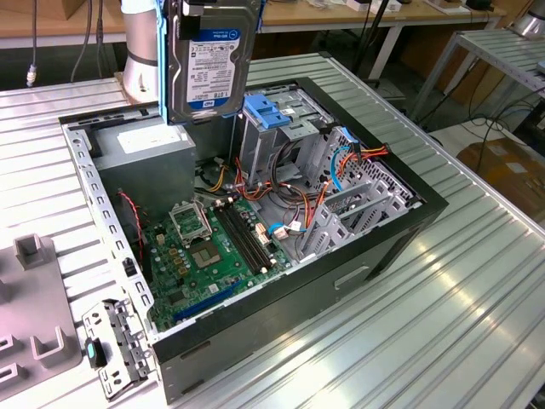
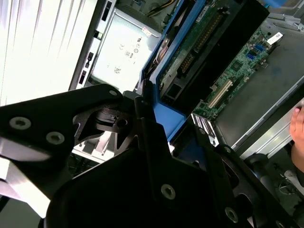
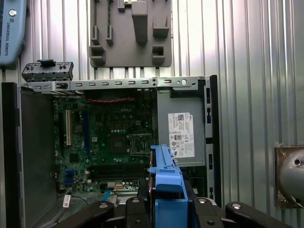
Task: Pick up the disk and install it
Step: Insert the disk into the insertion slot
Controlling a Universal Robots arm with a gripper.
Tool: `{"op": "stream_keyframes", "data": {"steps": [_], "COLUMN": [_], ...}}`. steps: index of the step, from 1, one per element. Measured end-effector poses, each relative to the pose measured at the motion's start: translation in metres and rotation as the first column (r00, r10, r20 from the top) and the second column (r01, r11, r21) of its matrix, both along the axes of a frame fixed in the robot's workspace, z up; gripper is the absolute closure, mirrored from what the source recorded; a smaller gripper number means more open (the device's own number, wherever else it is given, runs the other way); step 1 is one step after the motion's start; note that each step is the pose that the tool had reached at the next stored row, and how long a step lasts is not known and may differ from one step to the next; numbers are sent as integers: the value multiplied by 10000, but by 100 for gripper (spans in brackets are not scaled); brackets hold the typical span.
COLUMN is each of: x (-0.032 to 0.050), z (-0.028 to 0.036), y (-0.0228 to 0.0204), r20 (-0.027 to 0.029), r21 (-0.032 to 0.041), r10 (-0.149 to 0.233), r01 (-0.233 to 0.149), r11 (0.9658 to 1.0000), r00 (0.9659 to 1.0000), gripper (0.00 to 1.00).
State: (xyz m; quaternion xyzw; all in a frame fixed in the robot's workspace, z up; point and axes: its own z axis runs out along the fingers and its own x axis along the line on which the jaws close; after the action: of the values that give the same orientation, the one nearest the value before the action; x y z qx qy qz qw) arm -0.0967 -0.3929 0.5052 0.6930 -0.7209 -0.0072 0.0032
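High in the upper middle of the exterior view, the disk (image 1: pixel 213 68) hangs on edge, label facing the camera, clear of the open computer case (image 1: pixel 383 247) below it and above the case's far end, just over the grey power-supply box (image 1: pixel 140 158). The gripper (image 3: pixel 167 202) has it: in the first wrist view the black fingers (image 3: pixel 144 199) are pinched in on either side of the blue side rails (image 3: pixel 166 185), so the drive is carried by its edges and not yet seated anywhere. It looks like a dense, rigid metal block, heavy for its size and smooth on its faces. It would probably slip if squeezed flat and suffer from a knock. The bare circuit board (image 2: pixel 187 45) on its underside is best left untouched, which makes the rails and narrow sides the sensible place to grip. By count: one disk, one gripper, one case lying on its side on the ribbed table (image 1: pixel 443 341), one power-supply box, one motherboard (image 1: pixel 204 256), and one blue bracket (image 1: pixel 271 115) standing in the drive cage.
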Motion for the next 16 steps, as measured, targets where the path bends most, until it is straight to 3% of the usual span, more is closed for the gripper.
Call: {"op": "stream_keyframes", "data": {"steps": [3, 12, 16], "x": [0, 0, 0], "z": [0, 0, 0], "y": [-12, -119, -194], "r20": [0, 0, 0], "r21": [0, 0, 0], "r10": [0, 0, 0], "r01": [0, 0, 0], "r11": [10000, 10000, 10000], "r00": [10000, 10000, 10000], "gripper": [63, 63, 63]}}
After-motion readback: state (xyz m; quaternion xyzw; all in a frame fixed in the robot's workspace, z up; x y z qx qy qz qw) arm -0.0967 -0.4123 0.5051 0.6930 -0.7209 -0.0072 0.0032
